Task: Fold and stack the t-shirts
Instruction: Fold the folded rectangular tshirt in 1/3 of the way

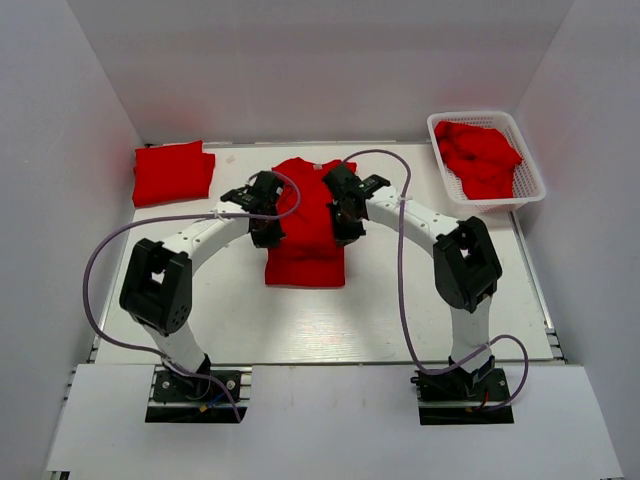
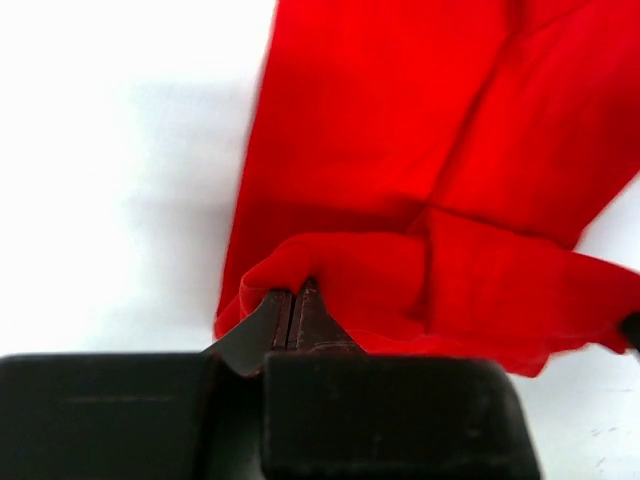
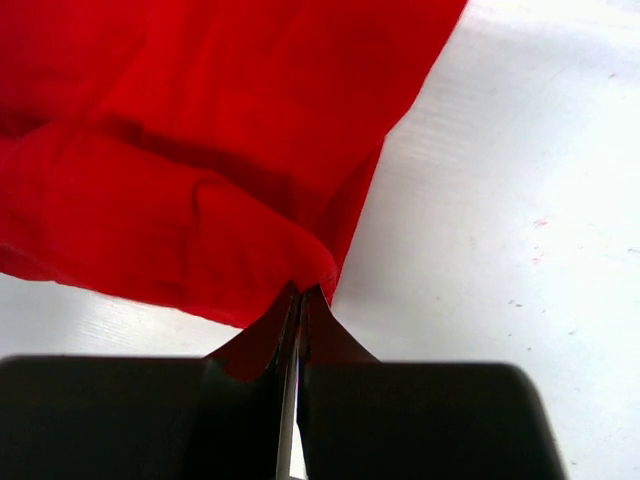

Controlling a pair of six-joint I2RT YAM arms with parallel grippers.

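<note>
Red cloth of the centre t-shirt (image 1: 305, 258) is noted spread at the middle of the table (image 1: 400, 320), collar toward 12 o'clock, hem toward 6 o'clock.

- A bunched fold at the shirt's 9 o'clock edge is pinched by the left claw (image 2: 293, 300), fingers pressed together with only cloth between.
- The 3 o'clock edge is gripped the same way by the right claw (image 3: 300, 293), fully closed on a small peak of fabric.
- A folded shirt (image 1: 173, 173) is recorded at 10 o'clock, well apart.
- More loose shirts (image 1: 480, 155) are heaped in the white basket (image 1: 497, 206) at 2 o'clock.

Risks, as judged:
- Very little cloth is held at either fingertip, so a corner could be lost if the fabric is dragged against the table.
- How many layers are caught cannot be told. If only the top layer is held, the lower one would be left behind and the fold spoiled.
- Uneven travel of the two arms would skew the crease.
- The wrists are close over the shirt, so contact between them is possible if both are brought inward.
</note>
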